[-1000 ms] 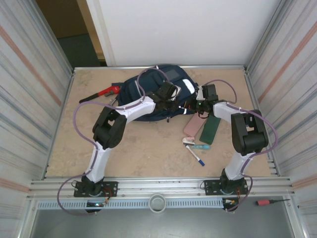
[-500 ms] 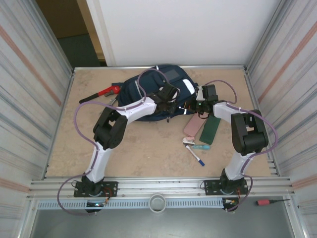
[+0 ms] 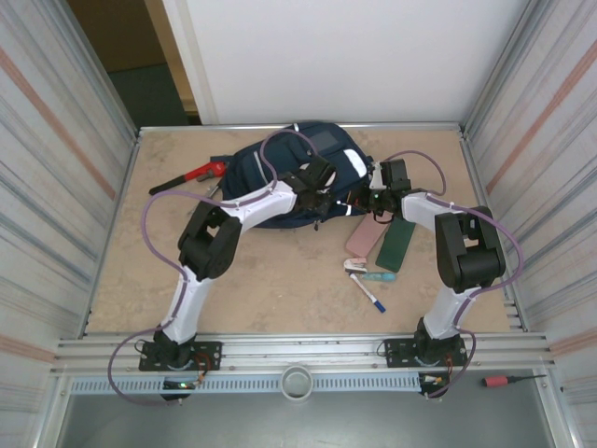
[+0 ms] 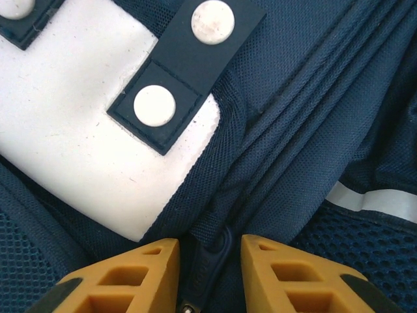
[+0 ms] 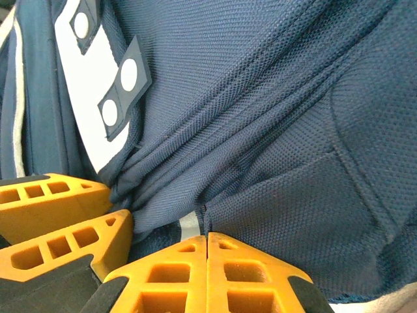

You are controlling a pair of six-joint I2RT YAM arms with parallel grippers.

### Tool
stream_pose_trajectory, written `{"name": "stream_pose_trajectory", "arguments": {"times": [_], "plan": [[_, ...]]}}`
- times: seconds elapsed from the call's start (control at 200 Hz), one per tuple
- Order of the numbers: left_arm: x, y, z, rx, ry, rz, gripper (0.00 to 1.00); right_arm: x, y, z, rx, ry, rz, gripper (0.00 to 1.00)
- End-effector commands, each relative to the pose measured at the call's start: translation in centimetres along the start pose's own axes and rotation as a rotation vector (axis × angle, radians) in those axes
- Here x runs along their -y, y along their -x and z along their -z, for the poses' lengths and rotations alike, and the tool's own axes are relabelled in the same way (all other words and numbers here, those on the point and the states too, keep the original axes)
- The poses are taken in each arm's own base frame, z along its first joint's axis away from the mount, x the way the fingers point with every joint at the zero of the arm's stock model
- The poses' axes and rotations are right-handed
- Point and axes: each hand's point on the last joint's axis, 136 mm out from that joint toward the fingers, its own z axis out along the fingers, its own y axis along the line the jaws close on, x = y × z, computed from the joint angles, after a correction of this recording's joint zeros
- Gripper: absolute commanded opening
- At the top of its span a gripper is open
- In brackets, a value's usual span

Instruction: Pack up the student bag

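Navy fabric bag (image 3: 247, 168) lies at the far middle of the worktop (image 3: 280, 271), apparently still zipped.

Change over the last second: the left end effector (image 4: 210, 251) has crept slightly across the bag's front. The right arm has held its place.

Left: fingers partly spread, straddling the zip pull (image 4: 210, 261), with a gap showing on either side. Probably no contact yet, but the tips are cropped at the frame edge.

Right end effector (image 5: 207, 238): fingers pressed together against the bag's fabric. It may nip a thin fold; cannot confirm.

Pink case (image 3: 361, 238), green case (image 3: 396, 245) and pens (image 3: 368, 291) lie on the worktop just right of the bag, unpacked.

Reading: still at the zip-opening step. The small shift looks like lining up on the pull, and nothing is packed yet.
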Motion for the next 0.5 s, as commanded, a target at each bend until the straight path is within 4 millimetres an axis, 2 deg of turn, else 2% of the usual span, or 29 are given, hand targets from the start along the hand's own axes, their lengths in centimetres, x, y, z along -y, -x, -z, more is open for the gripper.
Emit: {"name": "stream_pose_trajectory", "arguments": {"times": [0.0, 0.235, 0.371, 0.496], "plan": [[-1.5, -2.3, -1.5, -0.094, 0.069, -0.007, 0.3, -0.9, -1.9, -0.7, -0.069, 0.045, -0.003, 0.0], [-1.8, -1.4, -2.3, -0.092, 0.065, -0.011, 0.2, -0.7, -2.1, -0.8, -0.076, 0.042, -0.005, 0.0], [-1.9, 0.0, -1.4, -0.054, 0.049, -0.014, 0.12, -0.6, -2.1, -0.8, -0.076, 0.038, -0.006, 0.0], [-2.0, 1.6, 0.4, 0.001, 0.014, -0.006, 0.06, -0.3, -2.0, -0.7, -0.071, 0.032, -0.011, 0.0]]}}
